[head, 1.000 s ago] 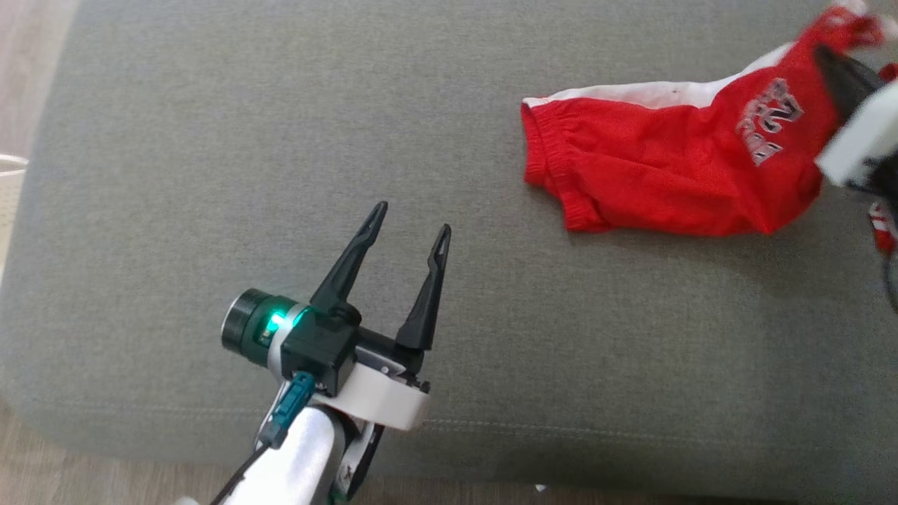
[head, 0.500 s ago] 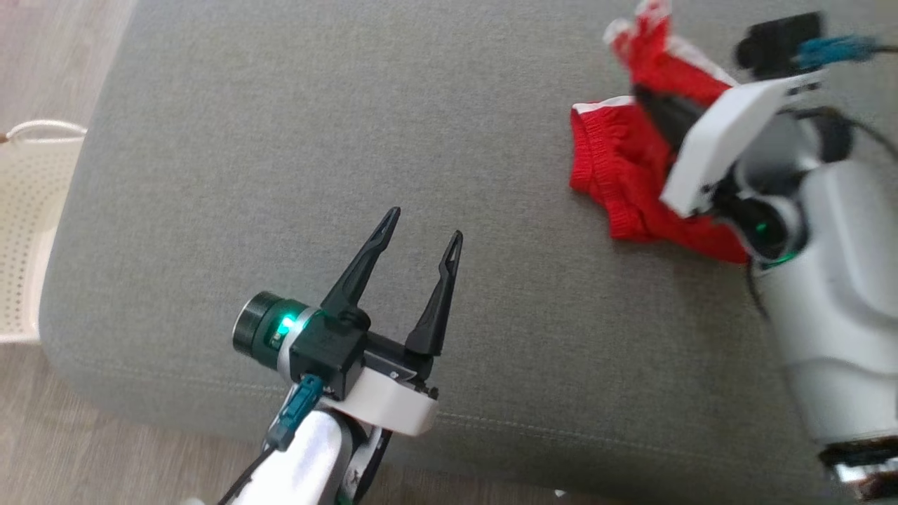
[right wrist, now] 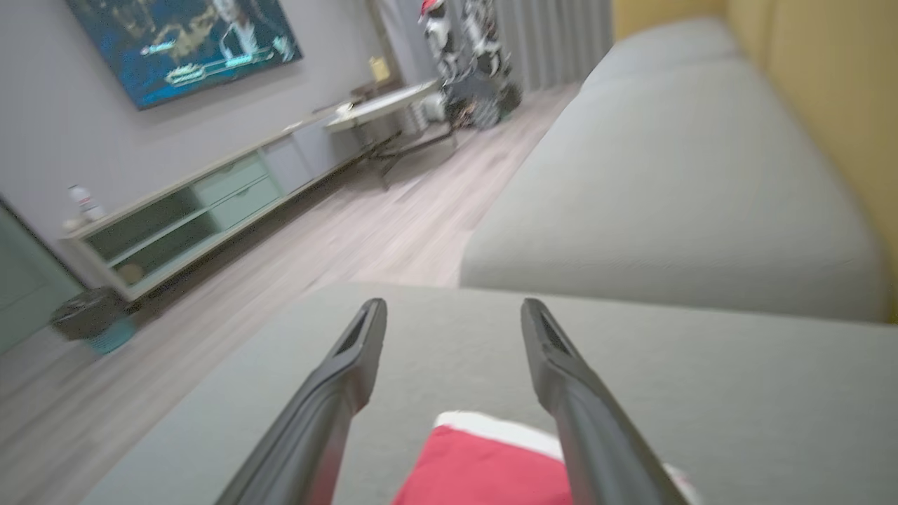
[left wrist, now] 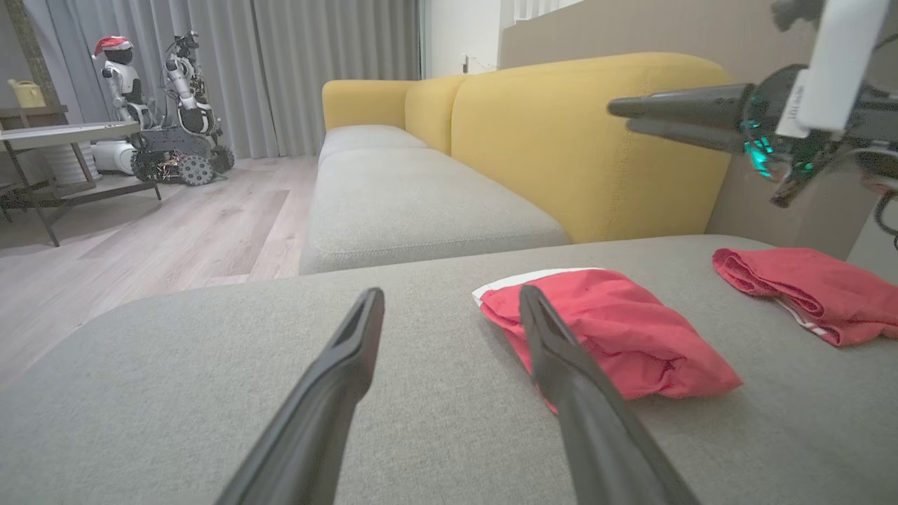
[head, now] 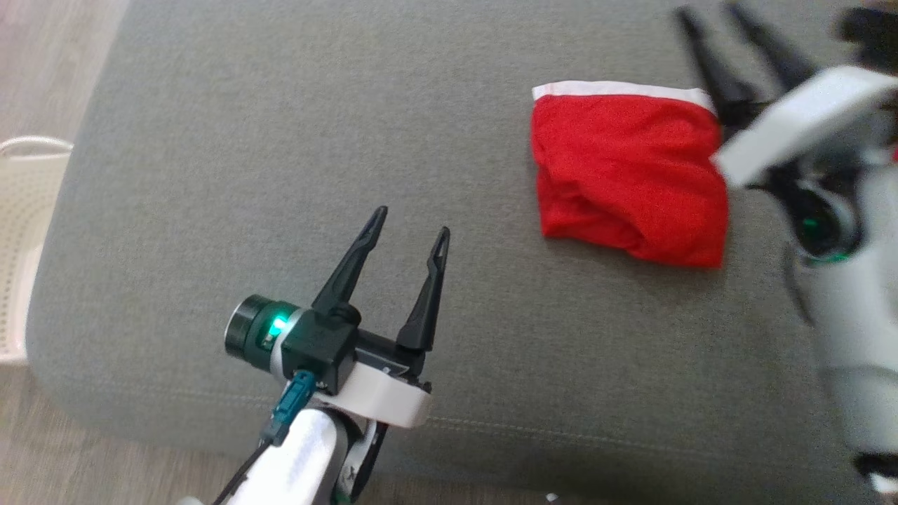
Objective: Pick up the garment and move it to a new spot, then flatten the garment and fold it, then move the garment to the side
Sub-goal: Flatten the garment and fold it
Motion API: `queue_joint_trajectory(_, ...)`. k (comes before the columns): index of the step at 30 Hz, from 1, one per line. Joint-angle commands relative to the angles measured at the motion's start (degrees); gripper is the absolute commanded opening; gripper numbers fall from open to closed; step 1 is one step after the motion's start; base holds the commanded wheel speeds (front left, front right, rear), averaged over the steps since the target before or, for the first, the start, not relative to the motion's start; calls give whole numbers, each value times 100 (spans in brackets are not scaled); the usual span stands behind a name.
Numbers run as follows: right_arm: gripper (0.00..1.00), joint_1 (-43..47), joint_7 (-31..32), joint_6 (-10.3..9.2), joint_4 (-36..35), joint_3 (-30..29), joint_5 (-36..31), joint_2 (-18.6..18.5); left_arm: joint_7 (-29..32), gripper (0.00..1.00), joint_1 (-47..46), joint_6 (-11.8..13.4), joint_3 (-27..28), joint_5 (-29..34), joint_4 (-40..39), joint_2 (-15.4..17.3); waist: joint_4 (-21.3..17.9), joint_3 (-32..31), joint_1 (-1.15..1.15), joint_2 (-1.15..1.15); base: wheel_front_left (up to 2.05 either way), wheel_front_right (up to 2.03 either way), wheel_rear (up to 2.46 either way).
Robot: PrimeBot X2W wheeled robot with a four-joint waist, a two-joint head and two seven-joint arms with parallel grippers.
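The garment (head: 628, 189) is red with a white band along its far edge. It lies folded into a rough square on the grey sofa cushion (head: 280, 140), right of centre. My right gripper (head: 712, 17) hovers open just beyond the garment's far right corner, apart from the cloth. In the right wrist view its fingers (right wrist: 452, 308) stand wide with nothing between them, and the garment (right wrist: 484, 463) lies below. My left gripper (head: 410, 221) is open and empty over bare cushion near the front edge, well to the left of the garment (left wrist: 617, 337).
A second red cloth (left wrist: 814, 287) lies further right on the cushion. A yellow sofa back (left wrist: 582, 140) rises behind it. A white perforated basket (head: 21, 245) stands on the wooden floor off the cushion's left edge. Another robot (left wrist: 168, 105) and a table stand far back.
My right gripper held the garment and carried one end over; it has now opened and pulled away, leaving the garment folded on the cushion. The left gripper has not moved; the head camera shifted.
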Motion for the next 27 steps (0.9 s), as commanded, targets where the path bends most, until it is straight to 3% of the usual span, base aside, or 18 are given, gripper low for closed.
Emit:
queue_joint_trajectory(1, 100, 252, -269, 26, -357, -114, -195, -161, -29, 100, -59, 39, 221, -19, -217, -26, -133, -110, 0, 0, 0, 0, 0)
queue_joint_trajectory(6, 100, 1127, -1023, 26, -863, -616, -525, -320, -29, 100, 91, 41, 377, -101, -262, -26, -353, -286, 0, 0, 0, 0, 0)
queue_joint_trajectory(15, 100, 2901, -3177, 26, -1335, -1051, -1342, 67, -29, 100, 382, 104, 856, -175, -438, -26, -669, -453, 0, 0, 0, 0, 0)
queue_joint_trajectory(21, 100, 3600, -3375, 26, -1750, -1282, -1953, 695, -29, 100, 738, 75, 1174, 16, -740, -23, -851, -615, 0, 0, 0, 0, 0)
queue_joint_trajectory(27, 100, 4001, -3377, 26, -1914, -1277, -2298, 920, -29, 100, 1043, 23, 1261, 114, -729, -24, -897, -866, 0, 0, 0, 0, 0)
